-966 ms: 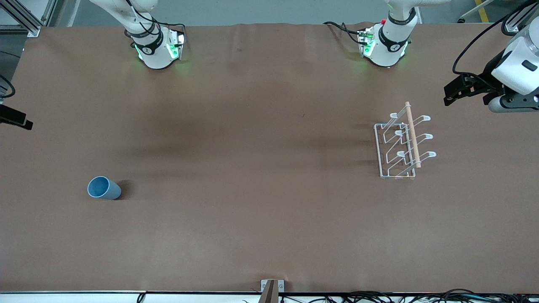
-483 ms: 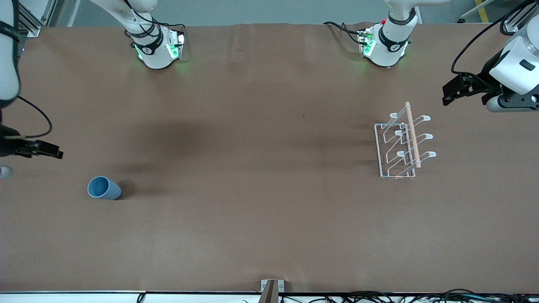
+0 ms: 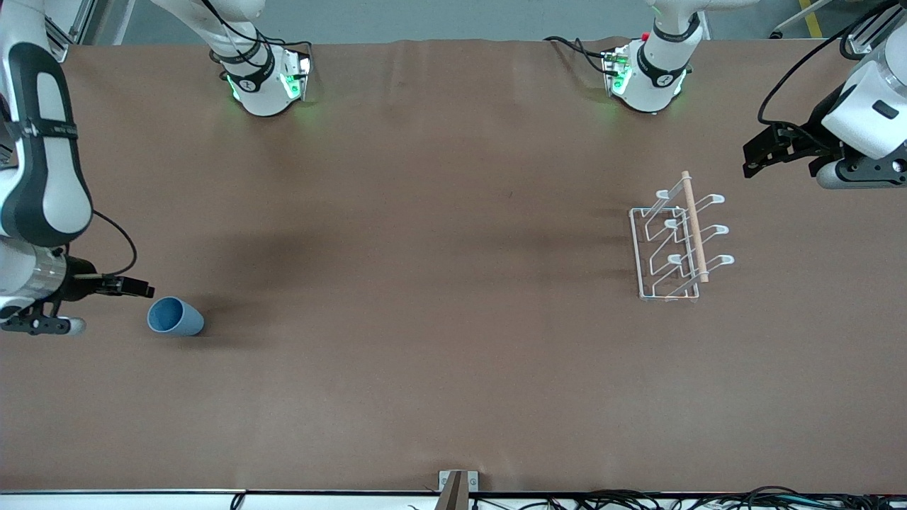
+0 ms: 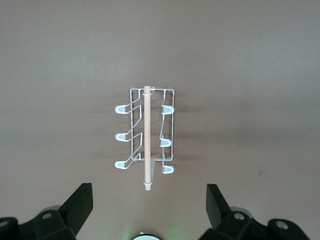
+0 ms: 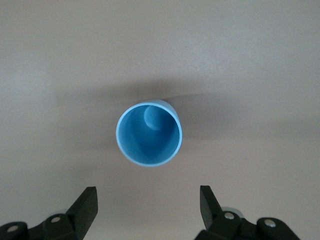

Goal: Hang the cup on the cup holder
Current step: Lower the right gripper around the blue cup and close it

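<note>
Cup (image 3: 175, 316) standing upright, easily tipped if nudged off-centre by right gripper (image 5: 147, 205), fingers wide. Left gripper (image 4: 149, 206) waiting wide above rack (image 3: 673, 245).

- The cup (image 5: 149, 132) is light blue and handleless, and it is seen straight into its open mouth, with the round rim forming an even ring.
- Inside it, the smaller round bottom shows off-centre against the inner wall.
- It rests on the plain brown worktop (image 5: 260, 60), with a soft dark shadow spreading from it on both sides.
- The right claw (image 5: 148, 212) is at the edge of the picture, its two dark fingers (image 5: 85, 207) spread wide apart.
- The cup sits apart from both fingers, in line with the gap between them, touching neither.
</note>
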Controlling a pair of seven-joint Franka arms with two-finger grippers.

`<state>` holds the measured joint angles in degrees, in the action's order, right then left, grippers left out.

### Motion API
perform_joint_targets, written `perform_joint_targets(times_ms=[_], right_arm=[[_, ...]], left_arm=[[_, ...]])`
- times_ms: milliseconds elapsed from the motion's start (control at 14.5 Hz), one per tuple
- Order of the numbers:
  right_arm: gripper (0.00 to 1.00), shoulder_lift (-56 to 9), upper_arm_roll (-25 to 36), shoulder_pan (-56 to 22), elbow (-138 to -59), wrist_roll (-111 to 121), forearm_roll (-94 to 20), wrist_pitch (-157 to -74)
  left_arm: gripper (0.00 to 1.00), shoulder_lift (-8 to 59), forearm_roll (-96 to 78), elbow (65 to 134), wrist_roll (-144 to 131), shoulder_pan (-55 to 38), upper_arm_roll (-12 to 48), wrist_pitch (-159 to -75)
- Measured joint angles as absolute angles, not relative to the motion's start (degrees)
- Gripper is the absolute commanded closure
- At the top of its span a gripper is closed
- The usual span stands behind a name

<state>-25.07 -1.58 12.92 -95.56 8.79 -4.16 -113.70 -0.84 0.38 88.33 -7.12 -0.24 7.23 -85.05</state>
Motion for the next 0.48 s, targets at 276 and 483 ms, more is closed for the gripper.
perform_joint_targets(times_ms=[276,483], right_arm=[[0.17,-28.5,-1.35,13.48,-95.55,12.24,-4.22,-114.8],[0.18,-29.98,-1.34,13.84,-95.54,13.05,-4.24,-116.78]], left_arm=[[0.0,-0.82,0.13,88.33,-7.12,-0.21,7.22,-85.05],[0.0,-0.78,-0.76,88.33,-7.12,-0.07,7.16,-85.05]])
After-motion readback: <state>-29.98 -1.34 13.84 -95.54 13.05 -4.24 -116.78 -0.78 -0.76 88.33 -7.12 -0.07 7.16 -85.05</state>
